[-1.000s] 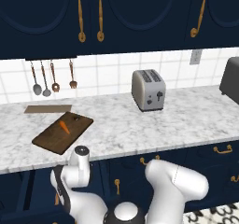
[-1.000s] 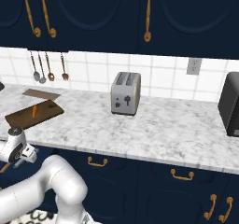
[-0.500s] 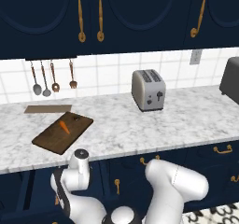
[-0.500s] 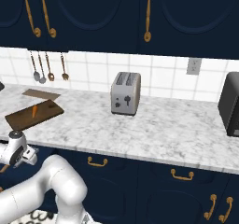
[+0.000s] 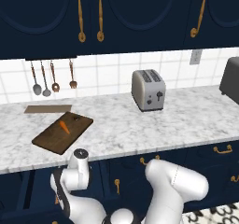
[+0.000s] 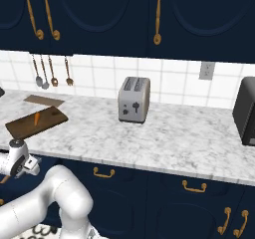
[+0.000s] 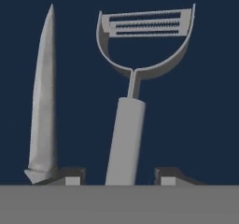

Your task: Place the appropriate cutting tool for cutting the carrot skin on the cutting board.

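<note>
in the hand view, going left to right, you see a knife (image 7: 43, 101) blade lying on a dark blue surface, then the peeler (image 7: 133, 87) just beside it, apart from it, its forked head away from you and its straight handle running down between the two fingertips. the gripper (image 7: 120, 175) stands open around the handle's near end, one tip on each side, not yet pinching.

the peeler looks like thin stiff metal, so judge it light and rigid, but smooth and apt to slip or swivel. take it on the handle, across its width, well below the fork, and keep clear of the knife.

in the left base view the arm reaches low, below the counter front. the board (image 5: 63, 133) lies on the counter's left part with the carrot (image 5: 64, 127) on it; the toaster (image 5: 148, 89) stands well to the right.
</note>
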